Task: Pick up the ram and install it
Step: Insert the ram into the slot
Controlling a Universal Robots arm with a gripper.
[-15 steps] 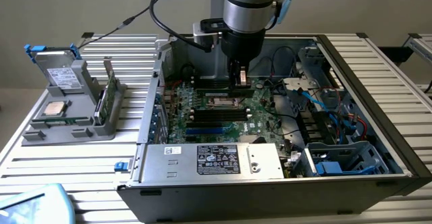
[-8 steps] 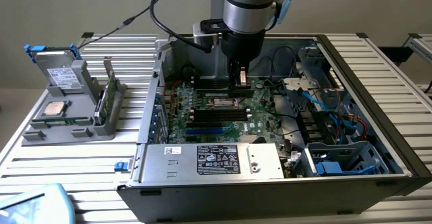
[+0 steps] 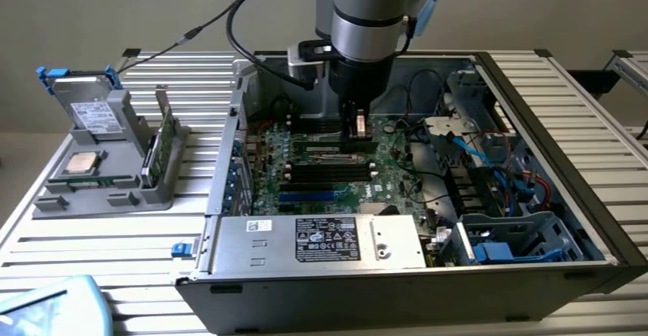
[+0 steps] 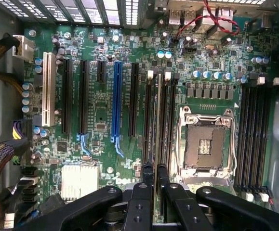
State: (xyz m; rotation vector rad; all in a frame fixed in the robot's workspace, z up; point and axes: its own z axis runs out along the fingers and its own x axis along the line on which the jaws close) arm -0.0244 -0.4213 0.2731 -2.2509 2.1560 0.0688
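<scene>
The ram (image 4: pixel 157 120) shows edge-on as a thin pale line running along the black memory slots (image 4: pixel 148 120) beside the empty processor socket (image 4: pixel 206 144). My gripper (image 4: pixel 153 168) is shut on it, one black finger (image 4: pixel 147 169) on each side. In the exterior view the gripper (image 3: pixel 354 135) reaches straight down into the open computer case, with the ram (image 3: pixel 357 124) between its fingers just above the motherboard (image 3: pixel 335 180). I cannot tell whether the stick's lower edge sits in a slot or hovers over it.
A grey holder (image 3: pixel 102 180) at the exterior view's left carries a silver drive (image 3: pixel 91 112), a square processor chip (image 3: pixel 81 163) and another upright green board (image 3: pixel 160 142). The case walls, power supply (image 3: pixel 319 241) and cables (image 3: pixel 506 161) crowd the motherboard. More slots (image 4: pixel 255 134) lie beyond the socket.
</scene>
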